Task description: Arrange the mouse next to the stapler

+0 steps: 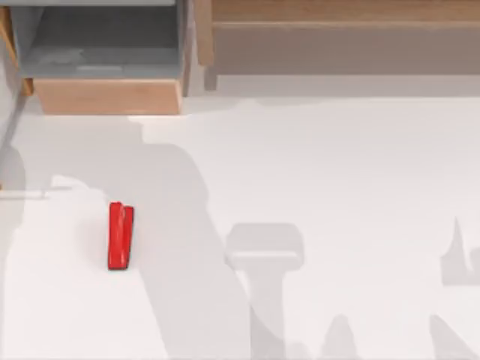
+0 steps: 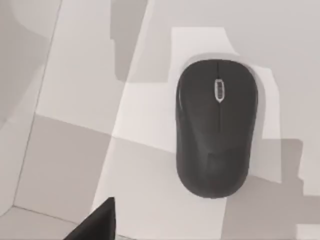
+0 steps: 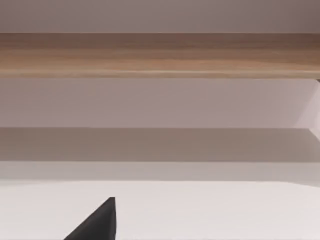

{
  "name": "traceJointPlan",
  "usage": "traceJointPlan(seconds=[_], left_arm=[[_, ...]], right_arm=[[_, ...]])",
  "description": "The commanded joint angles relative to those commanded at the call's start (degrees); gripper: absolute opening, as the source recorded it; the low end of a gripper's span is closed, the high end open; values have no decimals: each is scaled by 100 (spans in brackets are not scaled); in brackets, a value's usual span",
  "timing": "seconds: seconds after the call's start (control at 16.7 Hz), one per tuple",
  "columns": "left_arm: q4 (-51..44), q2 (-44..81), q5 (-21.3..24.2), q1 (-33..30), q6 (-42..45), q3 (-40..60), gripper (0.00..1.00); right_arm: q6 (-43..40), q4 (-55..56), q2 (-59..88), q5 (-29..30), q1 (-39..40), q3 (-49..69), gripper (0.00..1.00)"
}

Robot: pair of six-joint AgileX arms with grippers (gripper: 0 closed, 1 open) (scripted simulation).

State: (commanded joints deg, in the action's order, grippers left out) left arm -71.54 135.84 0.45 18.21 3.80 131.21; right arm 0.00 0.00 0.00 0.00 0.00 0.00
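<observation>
**Approach phase: left arm over mouse, no grasp yet**

Surface (image 1: 337, 187) is white; the wooden shelf (image 1: 330, 37) lies along its far edge. Stapler (image 1: 120, 235) lies at the surface's left side. Mouse (image 2: 216, 127) lies flat on the surface, directly below the left wrist camera. Judged step: pre-grasp. Next move calls for descending and closing on the mouse's flanks.

Left pincer (image 2: 95, 222): one dark tip seen, cannot tell whether apart or together. Right pincer (image 3: 95, 222) faces the shelf, idle; state likewise cannot tell.
</observation>
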Motion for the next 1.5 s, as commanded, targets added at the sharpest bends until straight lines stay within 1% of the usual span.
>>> traceJointPlan(seconds=[0.24, 0.42, 0.78, 1.2, 1.32, 1.5], left_arm=[[-593, 1172, 35, 48, -7, 1118, 100], [-742, 1465, 54, 17, -9, 1395, 100], [-738, 1466, 50, 21, -4, 1378, 100], [-926, 1020, 76, 204, 189, 1116, 100], [-790, 1006, 75, 169, 165, 984, 100], [-334, 1275, 55, 97, 58, 803, 100]], right_arm=[[0, 0, 0, 0, 0, 0, 100], [0, 0, 0, 0, 0, 0, 100], [0, 0, 0, 0, 0, 0, 100], [0, 0, 0, 0, 0, 0, 100], [0, 0, 0, 0, 0, 0, 100], [0, 0, 0, 0, 0, 0, 100]])
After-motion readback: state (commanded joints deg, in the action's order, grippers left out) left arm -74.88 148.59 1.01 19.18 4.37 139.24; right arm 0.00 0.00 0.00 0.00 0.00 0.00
